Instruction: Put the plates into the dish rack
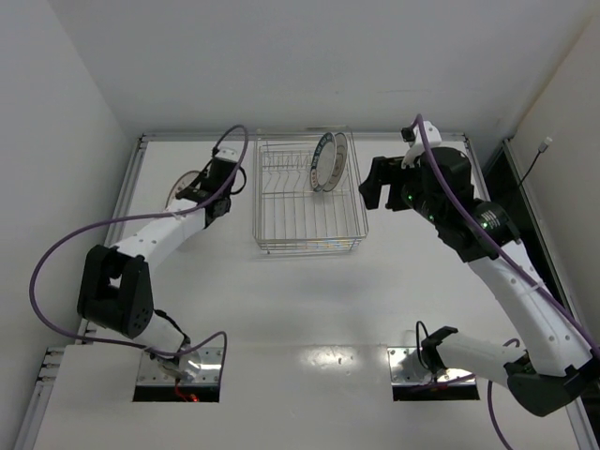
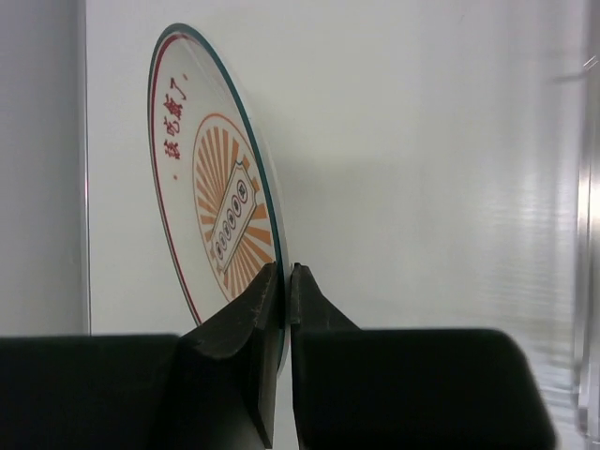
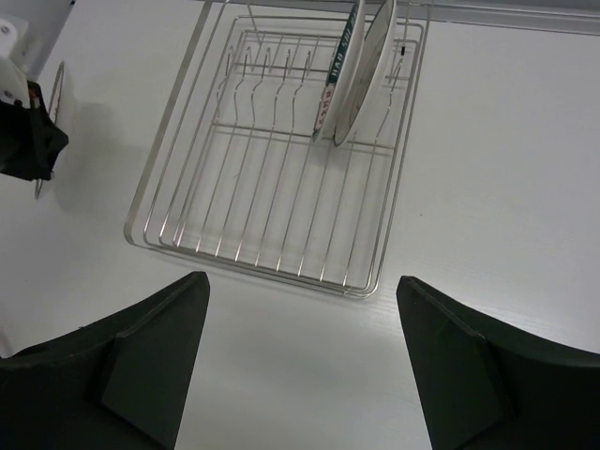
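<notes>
- Black fingertips (image 2: 253,319) fill the bottom of the left wrist view. What is the left gripper (image 2: 286,278) doing?
- Its jaws are pressed together on the rim of the sunburst plate (image 2: 220,202), one on each face, pinching it at the edge.
- How does that plate look?
- White, with an orange sunburst around a ticket-shaped centre mark, red characters near the rim, and a thin dark line and a red line around the edge. It is held up on its edge, not lying flat.
- Where is it?
- Over the far left part of the table (image 1: 309,309), left of the dish rack (image 3: 265,264) and apart from it.
- And the rack?
- Silver wire, with rows of upright dividers. The blue-rimmed plate (image 3: 339,70) and a white plate (image 3: 373,66) with a brownish pattern stand side by side in slots at its far right end, leaning slightly. The other slots hold nothing.
- The other arm?
- The right gripper (image 3: 300,361) hangs above the table to the right of the rack, its jaws spread wide with nothing between them.
- What is hard to see?
- From above, the left arm (image 1: 159,234) covers much of the sunburst plate. Whether its lower edge touches the table cannot be told. The white plate's face is partly hidden.
</notes>
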You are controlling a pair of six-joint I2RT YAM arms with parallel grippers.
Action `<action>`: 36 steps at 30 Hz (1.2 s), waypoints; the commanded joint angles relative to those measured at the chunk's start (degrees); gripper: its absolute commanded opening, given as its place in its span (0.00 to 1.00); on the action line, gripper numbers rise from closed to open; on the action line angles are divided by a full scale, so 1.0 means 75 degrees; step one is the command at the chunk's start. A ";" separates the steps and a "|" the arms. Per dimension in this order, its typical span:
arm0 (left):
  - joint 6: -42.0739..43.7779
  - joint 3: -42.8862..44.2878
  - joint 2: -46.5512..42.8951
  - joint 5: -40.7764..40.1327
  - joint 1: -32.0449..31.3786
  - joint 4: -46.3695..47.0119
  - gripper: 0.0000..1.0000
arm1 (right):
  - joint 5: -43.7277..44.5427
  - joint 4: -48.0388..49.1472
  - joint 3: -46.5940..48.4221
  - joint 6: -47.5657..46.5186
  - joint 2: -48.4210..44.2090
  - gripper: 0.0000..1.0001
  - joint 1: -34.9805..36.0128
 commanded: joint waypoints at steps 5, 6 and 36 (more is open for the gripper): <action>-0.0722 0.2196 -0.0400 0.0081 -0.0313 -0.1268 0.00 | 0.0034 -0.0352 0.0916 0.0126 0.0130 0.79 -0.0028; -0.0851 0.2454 -0.0400 0.0152 -0.0313 -0.1606 0.00 | 0.0034 -0.0528 0.1068 0.0195 0.0131 0.79 -0.0028; -0.6126 0.3382 0.1884 0.6738 -0.0477 0.6054 0.00 | 0.1463 -0.2521 0.2289 -0.0155 0.0119 0.89 -0.0028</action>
